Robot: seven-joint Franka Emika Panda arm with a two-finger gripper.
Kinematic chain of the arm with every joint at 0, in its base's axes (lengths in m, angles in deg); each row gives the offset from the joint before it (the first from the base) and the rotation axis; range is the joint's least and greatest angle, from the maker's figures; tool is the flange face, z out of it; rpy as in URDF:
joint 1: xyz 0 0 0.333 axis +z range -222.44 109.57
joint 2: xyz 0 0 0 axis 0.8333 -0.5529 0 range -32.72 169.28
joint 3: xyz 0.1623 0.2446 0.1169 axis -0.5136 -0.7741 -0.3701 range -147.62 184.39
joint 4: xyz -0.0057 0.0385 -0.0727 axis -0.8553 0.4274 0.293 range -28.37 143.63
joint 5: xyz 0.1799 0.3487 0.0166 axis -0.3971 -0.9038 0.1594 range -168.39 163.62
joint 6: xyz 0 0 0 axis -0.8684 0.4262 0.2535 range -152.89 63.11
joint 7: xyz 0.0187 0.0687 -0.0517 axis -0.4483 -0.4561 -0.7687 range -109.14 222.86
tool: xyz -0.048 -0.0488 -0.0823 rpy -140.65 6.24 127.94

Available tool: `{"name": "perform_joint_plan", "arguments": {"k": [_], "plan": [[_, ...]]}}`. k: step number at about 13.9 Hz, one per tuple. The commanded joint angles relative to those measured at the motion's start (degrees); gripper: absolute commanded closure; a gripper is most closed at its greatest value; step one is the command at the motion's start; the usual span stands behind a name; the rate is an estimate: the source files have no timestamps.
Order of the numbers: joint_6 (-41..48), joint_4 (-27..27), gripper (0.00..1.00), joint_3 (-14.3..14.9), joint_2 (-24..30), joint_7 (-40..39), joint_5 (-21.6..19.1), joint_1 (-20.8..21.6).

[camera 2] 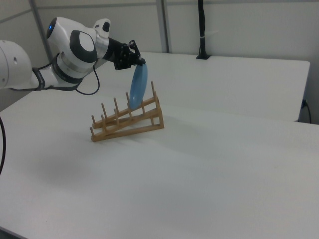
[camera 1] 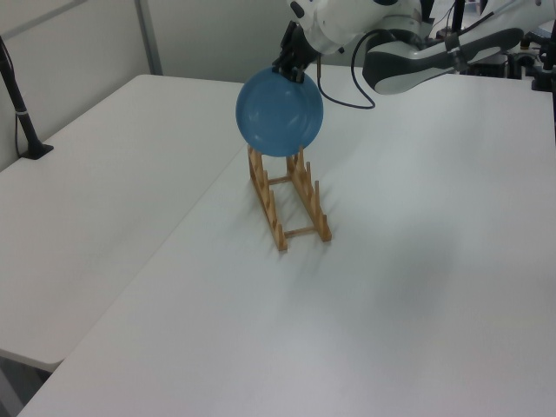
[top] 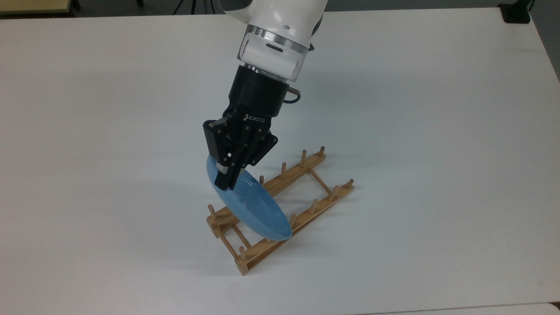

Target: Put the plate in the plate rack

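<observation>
Light-blue plate (top: pixel 251 208), clamped at its upper rim by the gripper (top: pixel 227 177), hangs edge-down among the wooden plate rack (top: pixel 280 210) pegs; next it likely needs lowering, then letting go.

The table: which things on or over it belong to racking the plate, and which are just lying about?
In the job:
- plate, held on edge
- plate rack
- end effector, gripping the plate's rim

Lying about:
- black clamp base at the table corner
- black post

The plate (top: pixel 251 208) stands on edge between the plate rack's (top: pixel 280 208) pegs
</observation>
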Motion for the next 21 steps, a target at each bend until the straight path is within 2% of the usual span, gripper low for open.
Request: {"name": "perform_joint_plan", "arguments": {"k": [1, 2, 3, 6, 8, 9, 11, 14, 16, 18, 19, 21], "plan": [[-0.8, 0.5, 0.51, -0.4, 0.2, 2.2, 2.4, 0.7], [-0.8, 0.5, 0.30, -0.6, 0.2, 3.0, 2.2, 0.6], [-0.9, 0.5, 0.00, -1.0, 0.2, 4.7, 2.5, 0.6], [-0.9, 0.1, 0.00, -2.2, 0.4, 12.2, 2.1, 0.6], [-0.9, 0.0, 0.00, -3.3, 1.0, 24.3, 1.8, 0.6], [-0.9, -0.6, 0.00, -5.2, 1.6, 33.8, -0.9, 0.5], [-0.6, 0.0, 0.00, -8.7, 2.7, 41.6, -6.3, -0.7], [9.3, 0.9, 0.00, -14.8, 5.0, 42.5, -19.9, -5.7], [18.9, 0.7, 0.00, -17.1, 6.7, 39.6, -28.1, -9.0], [31.4, 0.6, 0.00, -18.7, 9.1, 33.3, -35.9, -12.7], [37.7, 0.6, 0.00, -18.8, 10.4, 29.8, -38.4, -14.5], [46.4, 0.7, 0.00, -19.3, 13.2, 25.9, -39.7, -16.9]]}}
